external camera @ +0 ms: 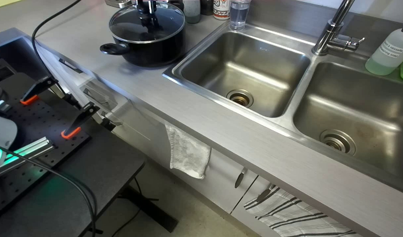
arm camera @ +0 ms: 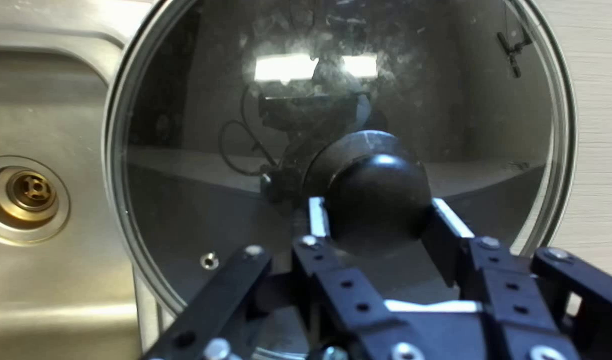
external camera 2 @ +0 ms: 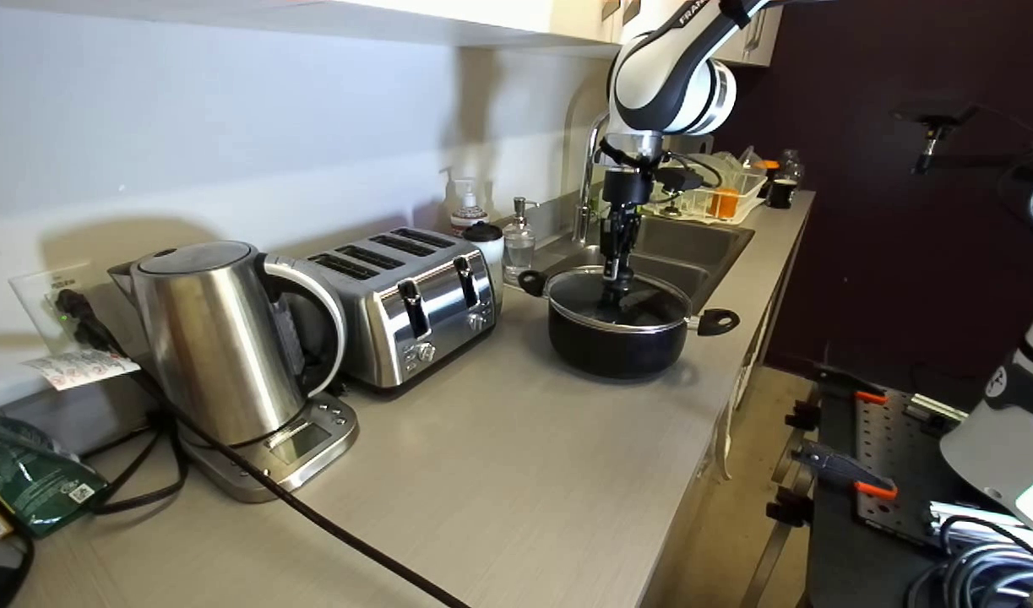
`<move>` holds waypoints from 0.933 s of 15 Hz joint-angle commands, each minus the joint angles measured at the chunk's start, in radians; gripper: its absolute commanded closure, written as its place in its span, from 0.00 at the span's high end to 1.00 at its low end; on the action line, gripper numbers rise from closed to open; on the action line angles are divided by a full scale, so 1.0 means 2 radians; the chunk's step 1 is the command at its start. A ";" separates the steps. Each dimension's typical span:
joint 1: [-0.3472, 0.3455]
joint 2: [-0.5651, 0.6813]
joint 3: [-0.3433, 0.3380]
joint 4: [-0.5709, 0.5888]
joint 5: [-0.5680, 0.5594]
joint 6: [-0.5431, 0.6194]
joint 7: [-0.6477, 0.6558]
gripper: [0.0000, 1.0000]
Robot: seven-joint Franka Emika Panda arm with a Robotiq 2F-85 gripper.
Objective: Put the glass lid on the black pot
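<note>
The glass lid (external camera: 127, 26), clear with a metal rim and dark round knob, lies on the black pot (external camera: 155, 54). In an exterior view the lid (external camera 2: 571, 295) appears level, its rim along the top of the pot (external camera 2: 613, 350). The pot stands on the counter with both side handles showing. My gripper (external camera 2: 617, 266) points straight down over the lid's middle. In the wrist view the gripper (arm camera: 376, 217) has a finger against each side of the knob. The lid (arm camera: 225, 220) fills that view; a pale crescent shows at its right edge. Whether a slight gap lies below is unclear.
A double sink (external camera: 242, 72) with a faucet (external camera: 333, 29) adjoins the pot. A toaster (external camera 2: 415, 295) and a kettle (external camera 2: 220, 346) stand along the wall. A clear soap dispenser (external camera 2: 519, 241) stands behind the pot. A black cord (external camera 2: 330, 523) crosses the counter.
</note>
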State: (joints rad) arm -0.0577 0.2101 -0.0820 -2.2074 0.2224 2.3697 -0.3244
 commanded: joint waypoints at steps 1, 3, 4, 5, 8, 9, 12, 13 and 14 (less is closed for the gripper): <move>-0.011 0.003 0.008 0.014 -0.012 -0.015 0.015 0.25; -0.011 0.004 0.008 0.015 -0.013 -0.016 0.016 0.25; -0.011 0.003 0.008 0.014 -0.013 -0.016 0.017 0.45; -0.011 0.002 0.008 0.014 -0.013 -0.016 0.017 0.75; -0.011 0.000 0.008 0.013 -0.014 -0.014 0.020 0.88; -0.011 0.000 0.008 0.014 -0.015 -0.014 0.021 0.95; -0.011 -0.001 0.009 0.015 -0.017 -0.013 0.022 1.00; -0.010 -0.002 0.009 0.014 -0.019 -0.012 0.023 1.00; -0.009 -0.003 0.010 0.013 -0.020 -0.010 0.023 1.00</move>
State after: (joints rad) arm -0.0625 0.2109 -0.0807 -2.1922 0.2098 2.3678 -0.3104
